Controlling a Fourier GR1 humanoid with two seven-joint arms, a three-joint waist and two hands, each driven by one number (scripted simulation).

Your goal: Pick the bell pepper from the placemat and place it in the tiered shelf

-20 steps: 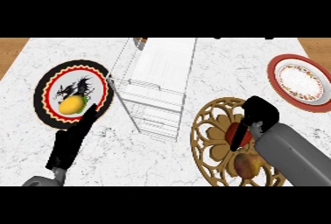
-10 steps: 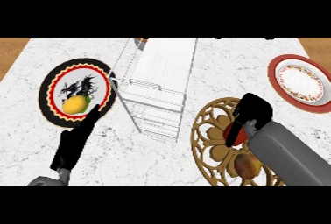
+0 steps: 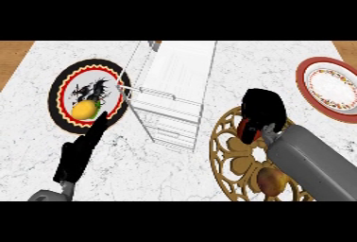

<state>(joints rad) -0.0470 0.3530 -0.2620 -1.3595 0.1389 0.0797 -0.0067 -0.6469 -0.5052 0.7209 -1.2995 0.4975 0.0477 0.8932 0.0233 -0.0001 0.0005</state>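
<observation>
The red bell pepper [image 3: 245, 130] shows only partly under my right hand [image 3: 263, 109], whose fingers curl round it above the far edge of the gold openwork placemat [image 3: 229, 158]. Just to the left of that hand stands the white wire tiered shelf [image 3: 174, 90], at the counter's middle. My left hand [image 3: 80, 153] rests open at the lower left, fingers straight and pointing toward a dark plate.
A black and red plate [image 3: 70, 82] with a dragon design holds a yellow fruit [image 3: 85, 109] at the left. A reddish round fruit [image 3: 272, 180] lies on the placemat beside my right forearm. A red-rimmed plate [image 3: 333, 87] sits at the far right edge.
My right hand has moved up and to the left, toward the shelf, and the bell pepper has moved with it. The left hand has stayed where it was.
</observation>
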